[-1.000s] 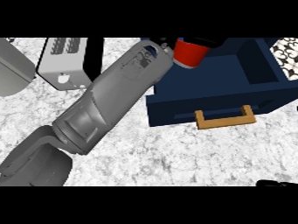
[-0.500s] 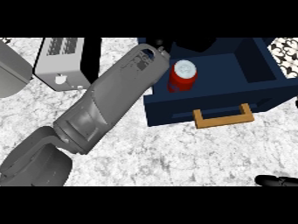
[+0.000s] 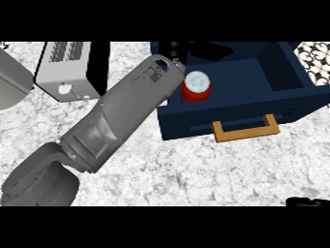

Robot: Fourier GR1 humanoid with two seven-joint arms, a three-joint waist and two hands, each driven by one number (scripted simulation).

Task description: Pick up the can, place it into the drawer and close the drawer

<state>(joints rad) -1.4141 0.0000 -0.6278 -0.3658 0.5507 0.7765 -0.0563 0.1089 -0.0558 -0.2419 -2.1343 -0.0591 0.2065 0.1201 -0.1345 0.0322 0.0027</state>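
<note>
The can (image 3: 196, 86) stands upright inside the open drawer (image 3: 296, 80), near its left wall, white lid up and red body below. The left hand (image 3: 173, 48) is at the drawer's back left corner, just beyond the can; only dark fingers show above the grey forearm, and I cannot tell whether they are curled or straight, or whether they touch the can. The right hand (image 3: 317, 201) shows only as dark fingers well in front of the drawer's right end, at the lower edge of the view, and its state cannot be told either. The can is probably light, stiff and smooth-sided, so it could slide or tip if nudged from the side; if it needs taking up again, a hold round the red body below the lid looks best. The drawer looks rigid and boxy; its tan handle (image 3: 245, 131) sticks out from the front face and is the obvious place to push or hook. Closing likely calls for a straight push on that front toward the back, with the forearm first lifted clear of the left wall. A toaster (image 3: 71, 68) sits left of the drawer.
</note>
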